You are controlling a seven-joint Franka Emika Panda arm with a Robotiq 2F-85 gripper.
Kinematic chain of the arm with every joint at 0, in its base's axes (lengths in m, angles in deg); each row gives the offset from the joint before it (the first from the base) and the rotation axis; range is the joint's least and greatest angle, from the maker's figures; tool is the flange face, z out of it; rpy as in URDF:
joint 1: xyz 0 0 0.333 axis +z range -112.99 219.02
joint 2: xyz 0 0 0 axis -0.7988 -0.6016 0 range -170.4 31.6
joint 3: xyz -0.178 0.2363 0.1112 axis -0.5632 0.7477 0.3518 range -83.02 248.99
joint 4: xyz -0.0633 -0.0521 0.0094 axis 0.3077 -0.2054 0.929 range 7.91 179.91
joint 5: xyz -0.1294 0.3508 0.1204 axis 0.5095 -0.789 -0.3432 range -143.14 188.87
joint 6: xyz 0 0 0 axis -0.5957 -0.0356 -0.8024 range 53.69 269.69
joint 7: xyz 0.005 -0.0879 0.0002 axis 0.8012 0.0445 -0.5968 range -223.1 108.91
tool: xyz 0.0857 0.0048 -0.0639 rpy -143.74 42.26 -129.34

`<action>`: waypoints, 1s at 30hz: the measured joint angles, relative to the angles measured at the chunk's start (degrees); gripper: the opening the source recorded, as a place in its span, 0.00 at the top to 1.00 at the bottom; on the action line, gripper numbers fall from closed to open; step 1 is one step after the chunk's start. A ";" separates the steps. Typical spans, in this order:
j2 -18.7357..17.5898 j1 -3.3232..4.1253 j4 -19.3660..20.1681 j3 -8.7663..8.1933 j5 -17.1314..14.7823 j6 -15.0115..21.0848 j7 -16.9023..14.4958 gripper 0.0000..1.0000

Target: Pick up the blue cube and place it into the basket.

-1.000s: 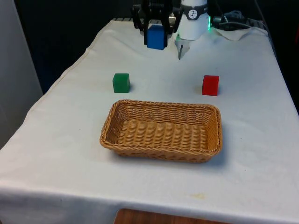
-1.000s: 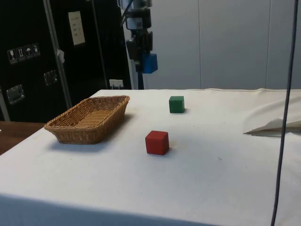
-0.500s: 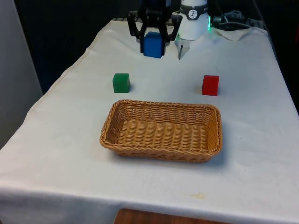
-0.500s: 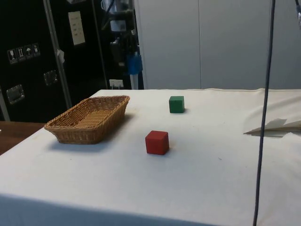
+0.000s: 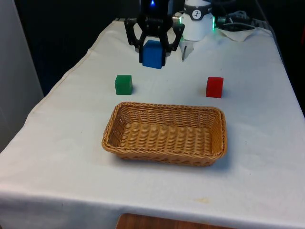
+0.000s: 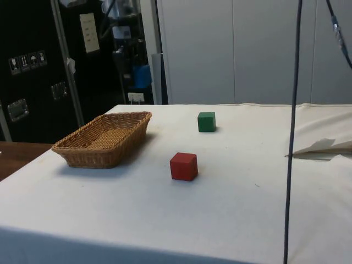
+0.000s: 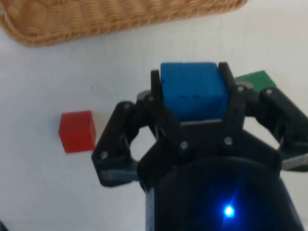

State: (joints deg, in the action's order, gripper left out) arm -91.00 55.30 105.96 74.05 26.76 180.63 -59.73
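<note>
A: Blue cube (image 5: 153, 54) – location?
B: Held off the table, pinched between both fingers of the black gripper (image 5: 153, 51), on the far side of the wicker basket (image 5: 165, 134).
A: Other items?
B: Green cube (image 5: 123, 84) near basket's far corner, front view's left; red cube (image 5: 214, 87) opp. side. Both on white cloth (image 5: 257, 119), apart from basket.

Three cubes — blue cube (image 5: 153, 54), green cube (image 5: 123, 84), red cube (image 5: 214, 87) — one basket (image 5: 165, 133)
</note>
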 measured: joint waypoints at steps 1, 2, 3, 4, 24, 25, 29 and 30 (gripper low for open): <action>-0.57 0.00 -0.80 0.00 0.00 -0.17 0.00 0.97; -1.09 0.00 -1.66 0.06 0.00 -0.46 -0.06 0.97; -1.09 0.00 -1.66 0.06 0.00 -0.46 -0.06 0.97; -1.66 0.00 -2.46 0.06 0.00 -0.74 -0.11 0.97; -11.75 0.17 -15.99 1.78 0.00 -1.43 -0.52 0.97; -12.20 0.17 -16.39 1.83 0.00 -1.15 -0.46 0.97; -13.69 0.23 -17.59 2.01 0.00 -0.29 -0.40 0.97; -14.84 0.23 -18.39 2.12 0.00 0.46 -0.34 0.97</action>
State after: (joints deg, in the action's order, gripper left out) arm -105.84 55.53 87.56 76.17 26.76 181.09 -60.07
